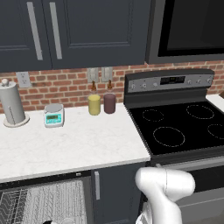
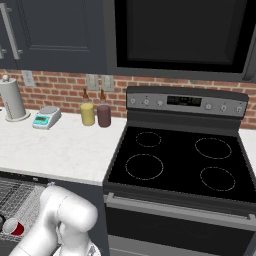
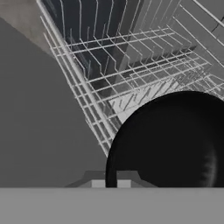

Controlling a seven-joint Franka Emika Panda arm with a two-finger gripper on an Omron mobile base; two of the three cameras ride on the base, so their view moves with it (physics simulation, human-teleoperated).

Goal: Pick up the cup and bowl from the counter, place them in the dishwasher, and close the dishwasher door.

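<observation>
In the hand view we see the bowl (image 3: 170, 140), round and black, very close to the camera at about 5 o'clock. The gripper (image 3: 111, 183) sits at 6 o'clock, and its rim passes right between the two fingertips (image 3: 98, 183). The jaws are closed narrow on that rim, so we say the gripper holds the bowl. Behind the bowl, from 12 to 2 o'clock, the grey wire rack (image 3: 131, 61) of the dishwasher spreads out, and the bowl is above it; we cannot tell if it touches the wires.

In the right base view the cup (image 2: 13, 228) lies red on the rack, at about 8 o'clock, just beside the white arm (image 2: 60, 220). In the left base view the dishwasher (image 1: 43, 201) is open under the counter (image 1: 74, 144), at 7 o'clock, with the rack visible.

On the counter, near the brick wall at 9 to 10 o'clock, stand a yellow canister (image 1: 94, 105) and a maroon canister (image 1: 109, 103) just beside each other, a small scale (image 1: 54, 116) and a paper towel roll (image 1: 12, 105). The stove (image 1: 179, 127) is at 3 o'clock.
</observation>
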